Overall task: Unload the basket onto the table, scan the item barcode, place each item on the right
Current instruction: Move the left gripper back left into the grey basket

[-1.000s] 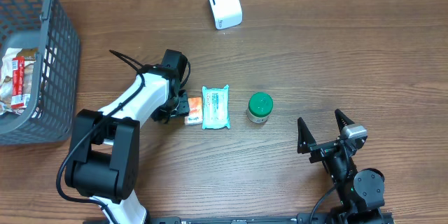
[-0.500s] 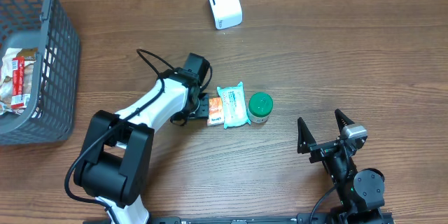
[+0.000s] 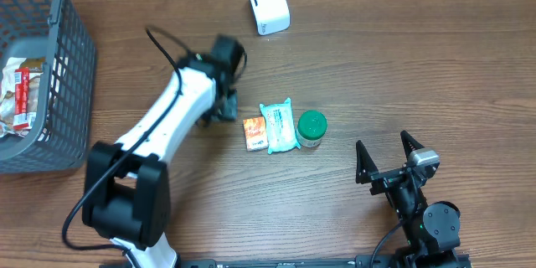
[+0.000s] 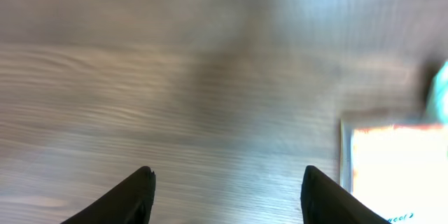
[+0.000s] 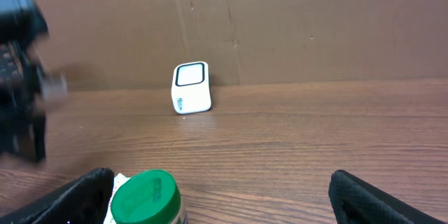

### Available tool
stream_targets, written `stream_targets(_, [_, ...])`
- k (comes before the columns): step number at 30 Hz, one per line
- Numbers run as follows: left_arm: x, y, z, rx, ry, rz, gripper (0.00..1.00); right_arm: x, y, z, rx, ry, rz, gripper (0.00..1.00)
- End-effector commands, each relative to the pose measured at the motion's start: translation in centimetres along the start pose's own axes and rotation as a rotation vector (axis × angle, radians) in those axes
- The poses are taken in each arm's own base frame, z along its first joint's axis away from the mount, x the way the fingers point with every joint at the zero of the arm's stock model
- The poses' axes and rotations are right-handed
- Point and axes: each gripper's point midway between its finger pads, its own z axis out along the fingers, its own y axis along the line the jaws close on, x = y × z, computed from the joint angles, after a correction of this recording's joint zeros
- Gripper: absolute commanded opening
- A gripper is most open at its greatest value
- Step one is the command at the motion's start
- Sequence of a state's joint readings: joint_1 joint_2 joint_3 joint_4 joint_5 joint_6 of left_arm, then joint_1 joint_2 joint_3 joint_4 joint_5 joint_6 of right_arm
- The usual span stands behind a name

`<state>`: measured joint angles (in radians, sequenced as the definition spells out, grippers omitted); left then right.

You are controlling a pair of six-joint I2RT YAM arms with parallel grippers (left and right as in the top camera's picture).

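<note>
The table (image 3: 435, 67) is plain brown wood with a long grain running side to side, matte and a bit worn looking. Closest in, by the near edge toward the right corner, the right gripper (image 3: 381, 139) sits with its fingers splayed wide and nothing in them, just pointing out across the boards.

Further out, around the middle of the table, three things line up in a row. The orange packet (image 3: 255, 133) is the leftmost. It's small and flat, lying face up, orange with a pale printed patch on it, and too small to make out any barcode. Its right edge is up against a teal and white wipes pack (image 3: 279, 126), and just beside that stands a little jar (image 3: 311, 128) with a green lid.

A bit past the packet and to its left, the left gripper (image 4: 227, 173) hangs over bare wood, blurry from overhead. Its wrist view shows the two dark fingertips apart with only table between them, so it's let go and holding nothing. The packet shows as a washed-out bright slab off to the right of those fingers, not between them.

At the far edge sits a white scanner (image 3: 268, 4), upright. The far left corner has a grey mesh basket (image 3: 71, 59) with some snack packs inside. Behind it all is a brown cardboard wall (image 5: 315, 21).
</note>
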<state>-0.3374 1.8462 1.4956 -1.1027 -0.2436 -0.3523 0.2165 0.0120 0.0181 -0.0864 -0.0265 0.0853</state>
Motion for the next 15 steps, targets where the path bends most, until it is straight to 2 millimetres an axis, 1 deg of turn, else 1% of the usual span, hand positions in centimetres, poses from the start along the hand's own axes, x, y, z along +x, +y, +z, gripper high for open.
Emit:
stream_targets(1, [-5.2,5.6,-7.9,-0.204,-0.244,-0.028,0.70,0.2,-0.1,0.0,0.003,-0.004,0.000,1.00])
stream_targets(2, [-6.3,7.0,-10.3,-0.252,-0.291,-0.048,0.77,0.2,-0.1,0.0,0.003,-0.004,0.000,1.00])
stream_targets(3, [-7.0,8.1,-12.2,-0.285,-0.331,-0.058,0.80,0.2,-0.1,0.0,0.003,-0.004,0.000,1.00])
stream_targets(6, [-9.5,10.7,-17.7,-0.347,-0.460,-0.043,0.81,0.2,-0.1,0.0,0.003,-0.004,0.000,1.00])
stream_targets(7, [-10.2,11.4,-19.1,-0.348,-0.495,-0.041,0.82,0.2,-0.1,0.0,0.003,-0.004,0.000,1.00])
stream_targets(9, [-11.4,13.5,-21.8,-0.356,-0.567,-0.078,0.85,0.2,-0.1,0.0,0.003,-0.004,0.000,1.00])
stream_targets(11, [-12.0,15.9,-23.7,-0.363,-0.616,-0.135,0.88,0.2,-0.1,0.0,0.003,-0.004,0.000,1.00])
stream_targets(12, [-12.3,17.0,-24.1,-0.364,-0.629,-0.155,0.89,0.2,-0.1,0.0,0.003,-0.004,0.000,1.00])
stream_targets(14, [-12.4,19.5,-24.6,-0.363,-0.641,-0.195,0.89,0.2,-0.1,0.0,0.003,-0.004,0.000,1.00])
stream_targets(15, [-12.4,20.8,-24.5,-0.357,-0.640,-0.218,0.90,0.2,-0.1,0.0,0.003,-0.004,0.000,1.00])
